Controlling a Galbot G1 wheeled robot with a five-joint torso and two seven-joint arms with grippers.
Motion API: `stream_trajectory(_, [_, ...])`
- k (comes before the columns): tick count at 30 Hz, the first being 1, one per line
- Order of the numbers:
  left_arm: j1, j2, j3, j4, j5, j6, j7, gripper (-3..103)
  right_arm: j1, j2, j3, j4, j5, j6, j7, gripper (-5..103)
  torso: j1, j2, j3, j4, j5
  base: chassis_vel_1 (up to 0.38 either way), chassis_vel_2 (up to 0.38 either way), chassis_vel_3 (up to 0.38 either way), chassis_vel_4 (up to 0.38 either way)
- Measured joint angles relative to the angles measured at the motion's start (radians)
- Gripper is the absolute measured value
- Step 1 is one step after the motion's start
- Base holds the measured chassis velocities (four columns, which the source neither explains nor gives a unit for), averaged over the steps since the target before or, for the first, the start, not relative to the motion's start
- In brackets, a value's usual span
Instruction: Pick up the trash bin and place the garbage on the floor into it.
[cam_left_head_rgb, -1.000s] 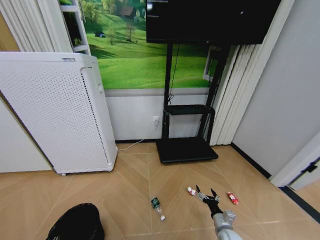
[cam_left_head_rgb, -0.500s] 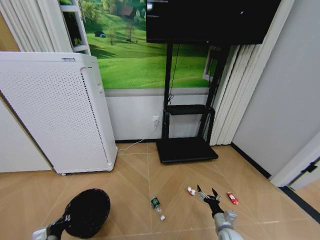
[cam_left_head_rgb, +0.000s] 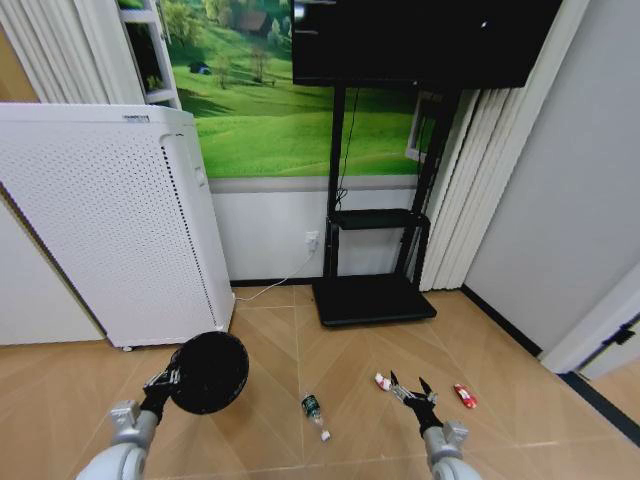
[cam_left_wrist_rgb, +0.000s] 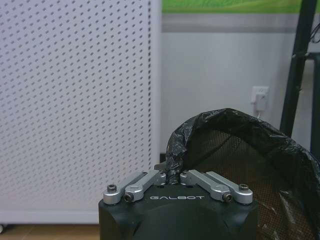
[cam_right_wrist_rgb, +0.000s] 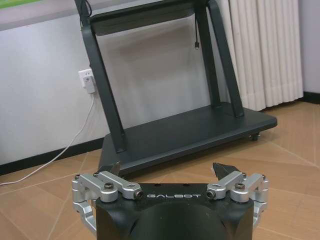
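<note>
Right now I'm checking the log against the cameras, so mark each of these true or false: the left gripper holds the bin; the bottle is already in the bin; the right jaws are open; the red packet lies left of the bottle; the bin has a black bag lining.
1. The left gripper holds the trash bin. True: it is shut on the rim.
2. The bottle is already in the bin. False: it lies on the floor.
3. The right gripper has open jaws. True.
4. The red packet lies left of the bottle. False: it lies to the bottle's right, beyond the right gripper.
5. The bin is lined with a black bag. True.
</note>
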Motion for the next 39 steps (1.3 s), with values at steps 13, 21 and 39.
stream_trajectory(13, [-0.105, 0.098, 0.135, -0.054, -0.041, 0.009, -0.071, 7, 0.052, 0.013, -0.059, 0.021, -0.121, -0.068, -0.077, 100, 0.000, 0.000, 0.000, 0.0000, 0.0001, 0.000, 0.000, 0.000, 0.000])
stream_trajectory(21, [-0.097, 0.128, 0.119, -0.057, -0.056, 0.012, -0.068, 7, 0.029, 0.022, -0.094, 0.057, -0.149, -0.101, -0.108, 100, 0.000, 0.000, 0.000, 0.0000, 0.0001, 0.000, 0.000, 0.000, 0.000])
stream_trajectory(39, [-0.066, 0.112, 0.100, -0.068, -0.059, 0.011, -0.055, 7, 0.019, 0.032, -0.112, 0.031, -0.181, -0.057, -0.110, 100, 0.000, 0.000, 0.000, -0.0001, 0.0001, 0.080, -0.081, -0.081, 0.074])
